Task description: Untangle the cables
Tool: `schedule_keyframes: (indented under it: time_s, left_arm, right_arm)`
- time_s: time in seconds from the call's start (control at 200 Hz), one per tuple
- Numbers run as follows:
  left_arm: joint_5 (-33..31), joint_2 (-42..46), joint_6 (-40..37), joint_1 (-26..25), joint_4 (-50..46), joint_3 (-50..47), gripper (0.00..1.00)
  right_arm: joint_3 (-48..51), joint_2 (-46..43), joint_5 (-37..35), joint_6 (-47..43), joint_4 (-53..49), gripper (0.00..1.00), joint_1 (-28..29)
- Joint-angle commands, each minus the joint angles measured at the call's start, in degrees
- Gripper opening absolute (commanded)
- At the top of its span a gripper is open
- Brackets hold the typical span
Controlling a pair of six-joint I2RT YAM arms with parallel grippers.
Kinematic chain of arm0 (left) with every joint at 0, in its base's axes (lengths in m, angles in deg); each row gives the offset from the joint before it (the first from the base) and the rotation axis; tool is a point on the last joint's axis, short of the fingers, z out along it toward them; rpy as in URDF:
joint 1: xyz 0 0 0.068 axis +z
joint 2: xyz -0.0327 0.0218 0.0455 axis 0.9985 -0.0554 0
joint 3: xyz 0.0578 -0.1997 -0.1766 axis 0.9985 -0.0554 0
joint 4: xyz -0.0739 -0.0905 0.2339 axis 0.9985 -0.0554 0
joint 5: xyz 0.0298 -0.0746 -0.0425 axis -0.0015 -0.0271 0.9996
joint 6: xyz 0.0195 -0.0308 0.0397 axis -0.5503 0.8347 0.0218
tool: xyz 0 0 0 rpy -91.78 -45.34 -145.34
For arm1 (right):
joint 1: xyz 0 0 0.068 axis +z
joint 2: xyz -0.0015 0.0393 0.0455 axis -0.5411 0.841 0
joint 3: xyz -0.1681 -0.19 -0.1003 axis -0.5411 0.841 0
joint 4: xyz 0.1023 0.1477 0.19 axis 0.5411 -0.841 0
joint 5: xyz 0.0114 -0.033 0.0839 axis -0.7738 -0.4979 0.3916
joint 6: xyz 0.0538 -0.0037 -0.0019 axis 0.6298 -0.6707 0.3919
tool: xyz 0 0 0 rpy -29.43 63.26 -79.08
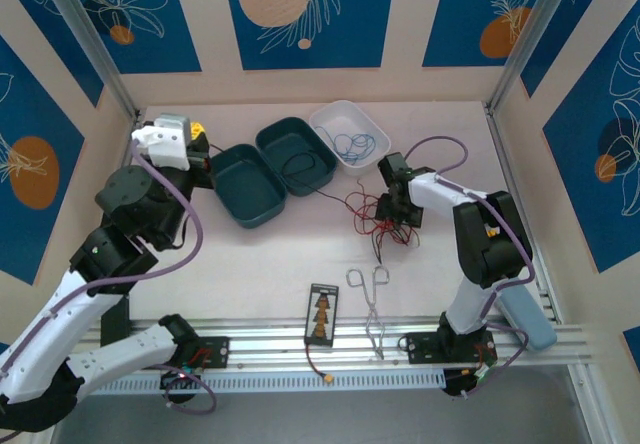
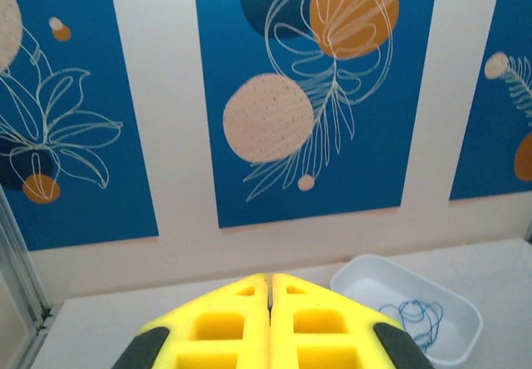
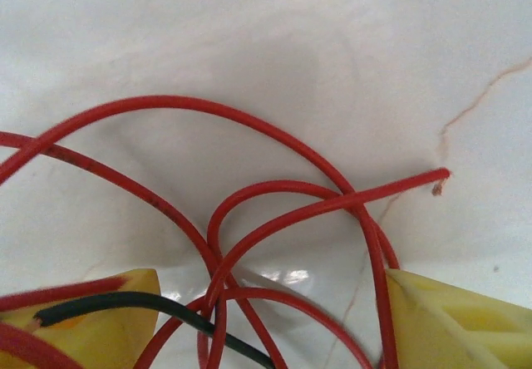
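**Cable tangle and surroundings.** The red cables (image 1: pixel 372 226) lie in a loose heap on the white counter (image 1: pixel 270 254), at 3 o'clock of its centre. In my right wrist view their smooth, glossy loops cross one another, and one black cable (image 3: pixel 125 300) runs in among them. My right arm folds down over the heap with the wrist pitched steeply. My right claw (image 3: pixel 266 327) is spread, its yellow fingers (image 3: pixel 453 319) either side of the strands and pinching none.

One blue cable (image 1: pixel 352 146) coils in the single white tray (image 1: pixel 375 124), at 12 o'clock of the tangle. Two dark green, round-cornered trays (image 1: pixel 245 184) sit at 10 o'clock, and one pair of steel forceps (image 1: pixel 372 299) lies at 6 o'clock.

My left arm is raised at 9 o'clock. My left claw (image 2: pixel 269 290) is pressed together and faces the patterned back wall (image 2: pixel 274 178).
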Motion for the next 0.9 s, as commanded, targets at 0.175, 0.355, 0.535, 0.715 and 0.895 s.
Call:
schedule_keyframes:
  time_s: [0.175,0.355,0.535,0.715,0.895]
  left_arm:
    - [-3.7,0.5,-4.4,0.3,3.6,2.8,0.00]
    - [-5.8,1.8,-8.1,0.3,6.1,4.9,0.00]
    - [-6.8,2.6,-12.3,0.4,8.6,8.6,0.00]
    - [-7.1,1.3,-15.1,0.4,9.3,11.6,0.00]
    - [-5.7,1.0,-15.7,0.4,10.7,13.0,0.00]
  right_arm:
    - [-0.5,0.0,1.4,-1.6,-0.5,0.69,-5.4]
    - [-0.8,1.0,3.8,-0.8,0.1,0.70,-7.5]
    - [-0.6,1.4,4.8,-0.3,0.5,0.70,-8.4]
    - [-0.9,1.2,5.1,-0.2,0.4,0.71,-8.6]
    - [-1.3,1.2,5.2,-0.3,0.3,0.71,-8.5]
